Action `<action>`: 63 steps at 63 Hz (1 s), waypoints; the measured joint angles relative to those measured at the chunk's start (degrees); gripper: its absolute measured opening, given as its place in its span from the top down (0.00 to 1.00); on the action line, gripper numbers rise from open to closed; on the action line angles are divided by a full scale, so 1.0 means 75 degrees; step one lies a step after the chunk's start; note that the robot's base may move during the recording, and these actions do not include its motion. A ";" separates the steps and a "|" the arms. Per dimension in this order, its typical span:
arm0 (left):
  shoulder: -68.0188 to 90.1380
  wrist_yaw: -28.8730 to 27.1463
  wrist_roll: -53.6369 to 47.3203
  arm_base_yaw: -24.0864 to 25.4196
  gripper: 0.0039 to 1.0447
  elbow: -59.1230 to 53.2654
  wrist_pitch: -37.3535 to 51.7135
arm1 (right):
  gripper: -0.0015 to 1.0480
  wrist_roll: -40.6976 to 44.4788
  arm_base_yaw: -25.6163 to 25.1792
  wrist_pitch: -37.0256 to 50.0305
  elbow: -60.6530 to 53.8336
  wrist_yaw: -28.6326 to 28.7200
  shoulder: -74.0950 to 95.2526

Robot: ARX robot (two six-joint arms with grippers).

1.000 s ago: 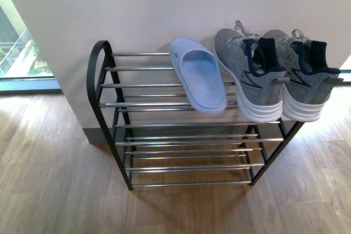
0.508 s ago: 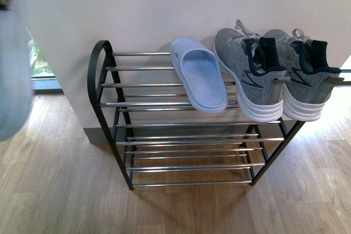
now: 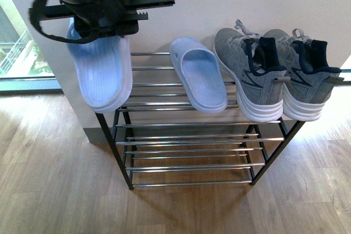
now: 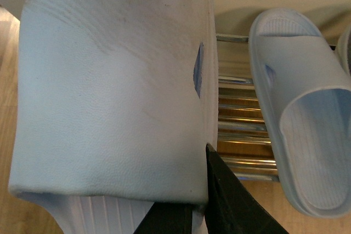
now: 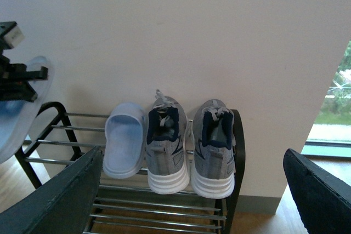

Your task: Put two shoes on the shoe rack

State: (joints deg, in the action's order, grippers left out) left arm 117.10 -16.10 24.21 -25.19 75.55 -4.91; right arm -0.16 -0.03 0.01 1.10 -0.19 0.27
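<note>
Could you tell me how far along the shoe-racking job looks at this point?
Done: both grey sneakers sit on the shoe rack's top tier, with one blue slipper beside them. In hand: the left gripper holds a second blue slipper above the rack's left end. Left: setting it down; the right gripper is open.

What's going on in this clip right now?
The left gripper holds a pale blue slipper above the left end of the shoe rack. Its mate already lies on the top tier, beside the two grey sneakers at the right end. The right gripper hangs back with its jaws wide open, holding nothing.
</note>
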 joint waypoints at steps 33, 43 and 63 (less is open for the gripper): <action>0.2562 -0.0026 -0.0731 -0.0131 0.98 0.2361 -0.0565 | 0.09 0.0000 0.0000 0.0000 -0.0003 0.0000 0.0000; 0.2938 0.0204 -0.0612 -0.0201 0.98 0.2710 -0.0565 | 0.09 0.0000 0.0000 0.0000 0.0000 0.0000 0.0000; 0.3217 0.0289 -0.0425 -0.0338 0.85 0.2938 -0.0606 | 0.09 0.0000 0.0000 0.0000 0.0000 0.0000 0.0000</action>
State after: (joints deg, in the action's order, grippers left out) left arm 141.23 -13.93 21.02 -27.73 97.58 -9.45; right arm -0.16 -0.03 0.01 1.10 -0.19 0.27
